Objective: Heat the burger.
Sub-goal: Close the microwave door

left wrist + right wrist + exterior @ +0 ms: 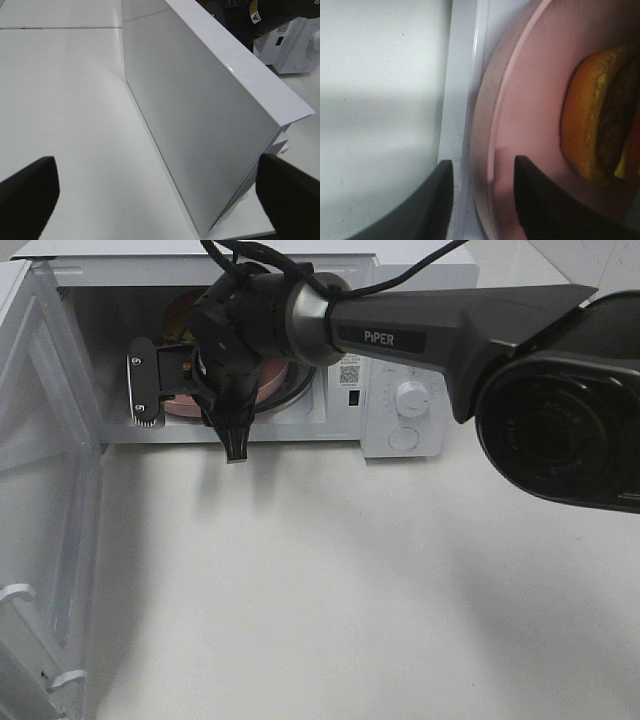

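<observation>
The burger [590, 115] lies on the pink plate [530, 75] inside the open white microwave [400, 350]. In the exterior high view my right arm hides most of it; only a brown bit [183, 315] and parts of the plate [275, 378] show. My right gripper [482, 200] is at the oven's mouth [190, 415]. Its jaws are open, one on each side of the plate's near rim, with a gap to it. My left gripper [160, 195] is wide open and empty, facing the free edge of the microwave door [200, 125].
The microwave door [40, 490] stands swung out along the left of the table, with its latches [20, 592] at the near end. The control panel with a knob [412, 398] is on the oven's right. The right arm's forearm and elbow fill the upper right.
</observation>
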